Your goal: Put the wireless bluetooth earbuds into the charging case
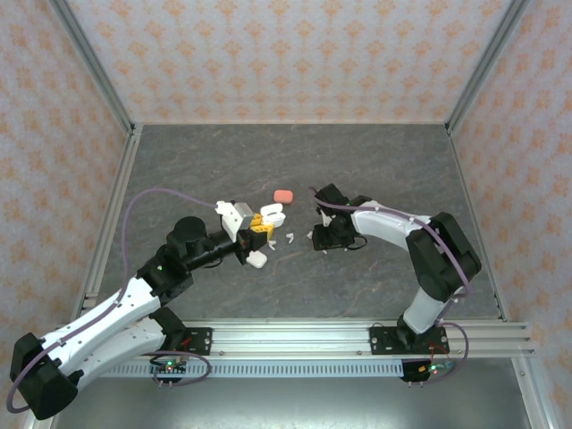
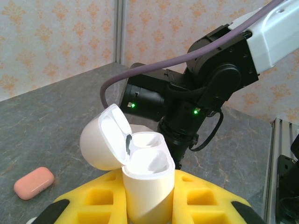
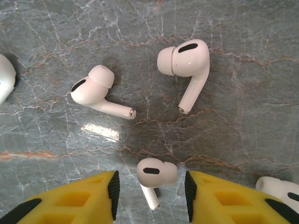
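Observation:
My left gripper (image 2: pixel 148 198) is shut on a white charging case (image 2: pixel 148 179). The case stands upright between the yellow fingers (image 2: pixel 96 200), its lid (image 2: pixel 103 138) flipped open to the left and both wells empty. In the top view this gripper (image 1: pixel 261 223) hovers left of centre. My right gripper (image 3: pixel 152 190) is open, low over the table, with a white earbud (image 3: pixel 156 172) lying between its black pads and touching neither. Two more white earbuds (image 3: pixel 100 92) (image 3: pixel 187 65) lie just beyond it. A fourth earbud (image 3: pixel 279 190) peeks in at the lower right.
A coral-pink closed case (image 1: pixel 283 195) lies behind the grippers, also seen on the table (image 2: pixel 33 183) in the left wrist view. Another white case (image 1: pixel 258 260) rests near the left gripper. The right arm's wrist (image 2: pixel 205 93) stands close behind the held case.

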You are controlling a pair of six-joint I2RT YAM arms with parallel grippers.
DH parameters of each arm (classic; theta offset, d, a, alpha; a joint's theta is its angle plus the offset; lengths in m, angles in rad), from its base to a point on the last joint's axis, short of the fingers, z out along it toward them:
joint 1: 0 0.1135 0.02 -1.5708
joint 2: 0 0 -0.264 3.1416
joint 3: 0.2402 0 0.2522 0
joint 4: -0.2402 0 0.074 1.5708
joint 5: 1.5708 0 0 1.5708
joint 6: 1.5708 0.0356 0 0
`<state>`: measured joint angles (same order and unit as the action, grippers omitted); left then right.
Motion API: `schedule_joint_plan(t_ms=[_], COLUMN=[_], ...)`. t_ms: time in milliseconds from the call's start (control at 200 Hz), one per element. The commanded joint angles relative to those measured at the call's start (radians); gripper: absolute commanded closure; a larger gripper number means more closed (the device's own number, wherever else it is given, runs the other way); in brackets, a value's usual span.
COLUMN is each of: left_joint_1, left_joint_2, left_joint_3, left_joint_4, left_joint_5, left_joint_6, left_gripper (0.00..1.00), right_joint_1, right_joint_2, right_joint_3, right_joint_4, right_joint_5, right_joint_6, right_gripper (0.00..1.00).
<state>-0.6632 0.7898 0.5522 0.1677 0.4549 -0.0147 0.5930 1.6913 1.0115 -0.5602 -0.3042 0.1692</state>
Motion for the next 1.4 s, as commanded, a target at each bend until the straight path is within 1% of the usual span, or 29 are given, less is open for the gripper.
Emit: schedule_joint_plan(t_ms=[0,335,551,706,811,941,1146,1261,1391], left_joint_1=[-0.007,-0.007,-0.007,-0.007,-0.007,-0.007,-0.007,-0.007,-0.007], left_joint_2=[-0.003,-0.003,-0.003,-0.003,-0.002,0.005,0.042,0.071,0.114], left_joint_3=[0.002,0.000,0.000,-0.001,-0.006,-0.019,-0.032,-0.028,-0.012], left_joint_4=[0.006,0.005,0.004,0.003,0.010,0.055,0.146,0.194,0.241], left_joint_5=[-0.018,-0.017,-0.015,-0.016,-0.015,-0.013,-0.019,-0.023,-0.018], left_joint_6=[0.026,0.024,0.024,0.022,0.017,-0.005,-0.035,-0.042,-0.046], left_gripper=[1.00,1.00,1.00,1.00,1.00,1.00,1.00,1.00,1.00], right_joint_1=[0.004,0.008,0.010,0.011,0.011,0.010,0.011,0.010,0.010], right_joint_2=[0.020,0.055,0.068,0.058,0.027,-0.066,-0.298,-0.440,-0.588], right_joint_3=[0.016,0.018,0.018,0.018,0.006,-0.024,-0.056,-0.074,-0.109], right_joint_4=[0.002,0.014,0.029,0.035,0.048,0.093,0.183,0.260,0.390], right_joint_5=[0.022,0.025,0.022,0.020,0.020,0.007,-0.013,-0.028,-0.061], right_joint_6=[0.014,0.015,0.017,0.017,0.020,0.034,0.080,0.119,0.183], right_gripper=[0.57,0.61,0.66,0.72,0.73,0.73,0.74,0.73,0.73])
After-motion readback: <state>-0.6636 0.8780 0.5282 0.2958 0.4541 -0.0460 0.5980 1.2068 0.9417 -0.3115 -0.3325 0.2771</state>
